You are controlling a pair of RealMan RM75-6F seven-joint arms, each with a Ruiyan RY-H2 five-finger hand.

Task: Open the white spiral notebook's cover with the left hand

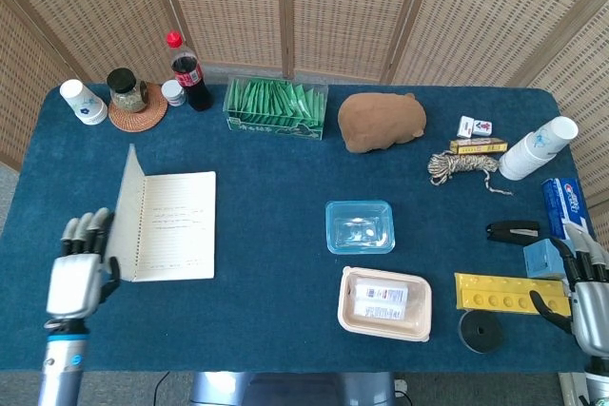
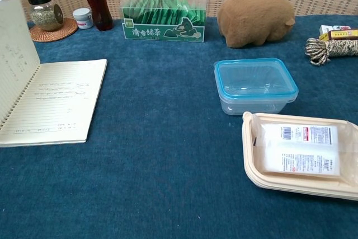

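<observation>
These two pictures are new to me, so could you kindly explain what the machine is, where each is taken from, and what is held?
It is a two-armed robot with mechanical hands at a blue table. One picture looks down from its head, the other forward from its chest. The left hand touches the raised cover of an open notebook; I cannot tell if it grips it. The right hand holds nothing. Also there: a clear box, a food tray and a tea box.

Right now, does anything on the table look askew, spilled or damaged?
Nothing is spilled or damaged. Only the white spiral notebook stands out: its cover stands tilted up from the spiral edge, not lying flat, beside the left hand.
</observation>
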